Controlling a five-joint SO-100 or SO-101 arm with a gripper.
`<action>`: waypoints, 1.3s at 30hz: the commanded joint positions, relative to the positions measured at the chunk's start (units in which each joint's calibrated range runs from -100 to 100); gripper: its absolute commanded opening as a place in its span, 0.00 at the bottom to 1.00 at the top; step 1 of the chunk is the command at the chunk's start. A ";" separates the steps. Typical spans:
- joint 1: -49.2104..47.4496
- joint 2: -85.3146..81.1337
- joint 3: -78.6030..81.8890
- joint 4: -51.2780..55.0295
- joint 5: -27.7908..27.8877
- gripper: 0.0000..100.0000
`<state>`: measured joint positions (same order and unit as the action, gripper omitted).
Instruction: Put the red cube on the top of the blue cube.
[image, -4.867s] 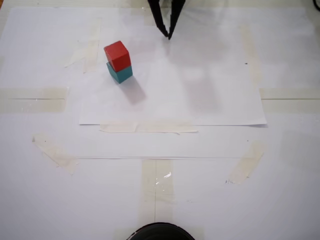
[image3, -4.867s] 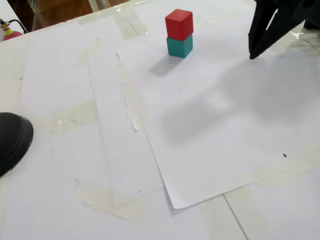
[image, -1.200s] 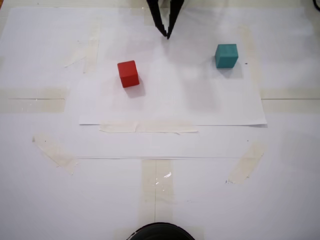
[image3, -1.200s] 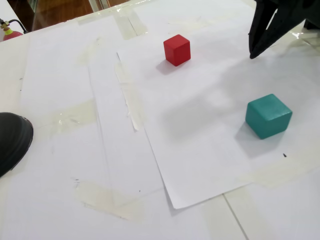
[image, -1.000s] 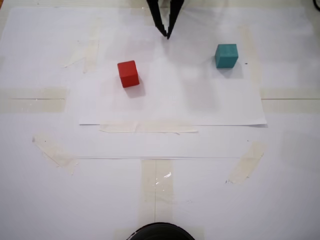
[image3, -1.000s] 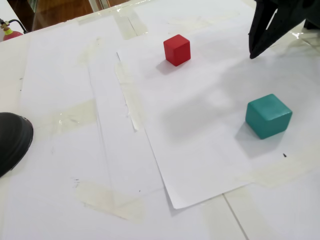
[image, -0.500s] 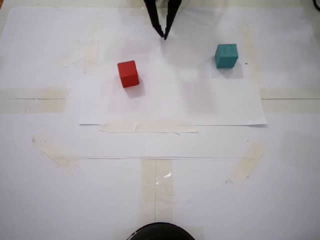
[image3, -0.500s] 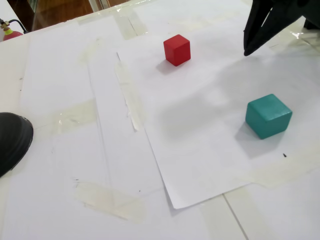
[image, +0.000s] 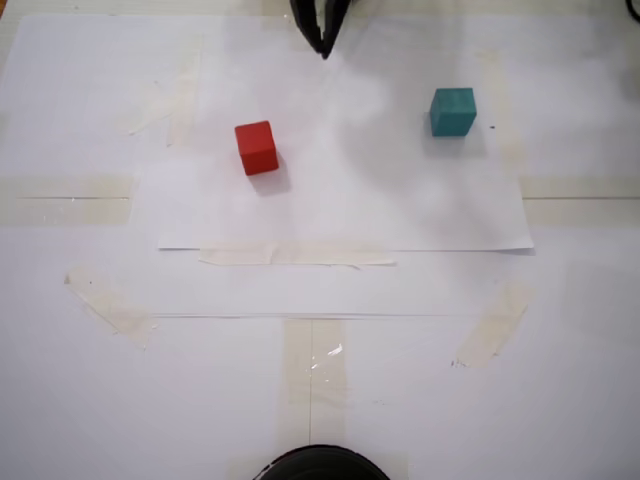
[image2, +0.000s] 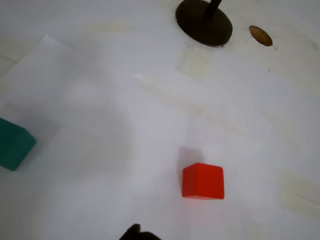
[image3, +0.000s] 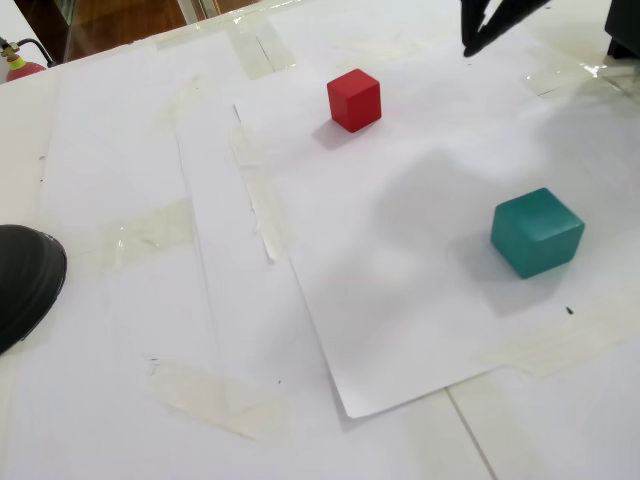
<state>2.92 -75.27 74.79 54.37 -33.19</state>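
From where I sit, a fixed view looking straight down shows one red cube (image: 256, 147) left of centre on a white paper sheet (image: 350, 215), turned slightly so its edges run a little off the sheet's edges. One blue cube (image: 453, 111), really teal, sits well apart to its right, roughly square to the sheet. Being cubes, neither has a long axis. The gripper (image: 323, 52) pokes in at the top edge between them, above the bench (image: 560, 400), touching neither. Its dark fingers (image: 313, 30) taper to a point with hardly any gap and hold nothing. Strips of pale tape (image: 295, 257) fix the paper down, and a dark round object (image: 320, 464) shows at the bottom edge.

In the wrist view, the red cube (image2: 203, 181) lies low and right of centre, the blue cube (image2: 14, 145) is cut off at the left edge, and a dark round base (image2: 204, 22) stands at the top. Only a dark speck of the arm shows at the bottom edge.

In another fixed view from the side, the red cube (image3: 354, 99) sits farther back and the blue cube (image3: 536, 231) nearer, at the right, both on the sheet (image3: 400, 300). The gripper (image3: 470, 48) hangs at the top, fingertips together, empty. A brown floor (image3: 110, 22) shows beyond the bench at the top left.
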 joint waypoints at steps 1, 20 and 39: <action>3.28 14.50 -17.18 1.85 2.44 0.00; 8.89 69.69 -64.03 11.55 3.76 0.00; 6.92 73.30 -67.20 10.98 1.07 0.21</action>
<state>10.67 -0.91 12.79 65.76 -31.23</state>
